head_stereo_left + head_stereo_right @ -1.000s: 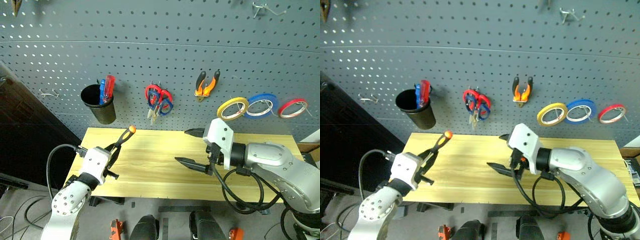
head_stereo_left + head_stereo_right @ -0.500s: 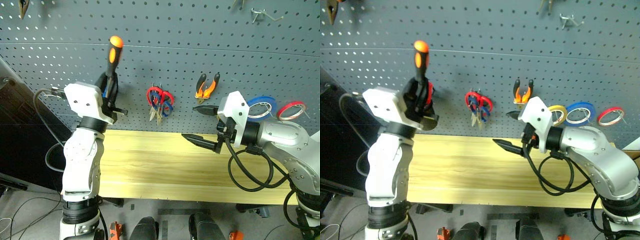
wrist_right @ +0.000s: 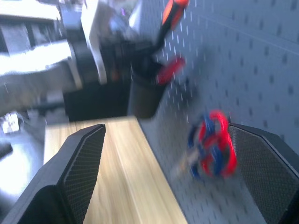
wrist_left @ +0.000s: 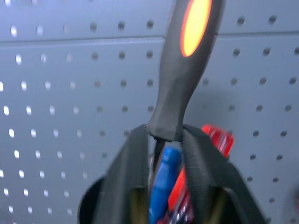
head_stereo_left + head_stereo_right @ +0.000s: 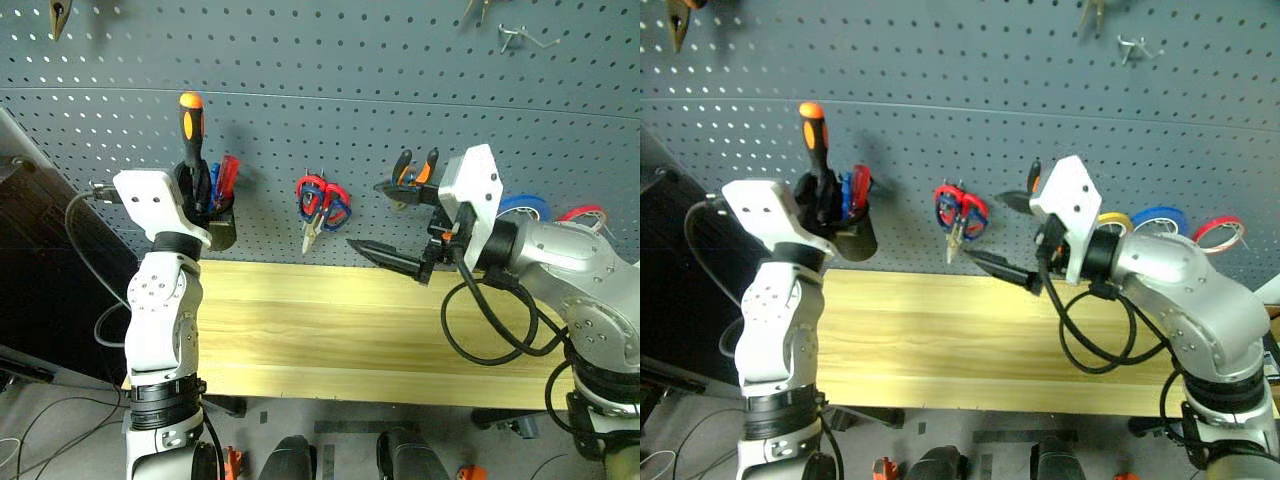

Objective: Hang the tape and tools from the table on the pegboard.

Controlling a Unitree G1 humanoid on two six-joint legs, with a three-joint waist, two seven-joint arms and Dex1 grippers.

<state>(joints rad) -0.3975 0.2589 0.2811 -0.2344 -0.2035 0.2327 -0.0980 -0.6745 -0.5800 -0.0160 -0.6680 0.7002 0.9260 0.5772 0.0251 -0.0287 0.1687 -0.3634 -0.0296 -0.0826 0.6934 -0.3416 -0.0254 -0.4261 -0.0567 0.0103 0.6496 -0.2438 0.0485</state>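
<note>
My left gripper (image 5: 197, 192) is shut on the screwdriver (image 5: 190, 125) at the base of its orange-and-black handle, holding it upright over a black cup (image 5: 222, 228) hung on the pegboard (image 5: 350, 90). In the left wrist view the fingers (image 4: 133, 163) flank the handle's neck, and the shaft drops toward the cup. My right gripper (image 5: 364, 215) is open and holds nothing, raised above the table (image 5: 320, 320) just right of the hanging scissors (image 5: 322, 200). The orange pliers (image 5: 405, 168) and yellow tape (image 5: 1112, 222) hang partly hidden behind that arm.
The cup holds blue and red screwdrivers (image 4: 168, 182). Blue tape (image 5: 525, 205) and red tape (image 5: 583, 212) hang at the right. Metal hooks (image 5: 520, 38) sit high on the board. A dark cabinet (image 5: 40, 240) stands at the left.
My left arm lifted the screwdriver off the table up to the pegboard, then lowered it toward the black cup. My right arm rose, still open. The camera barely moved.
</note>
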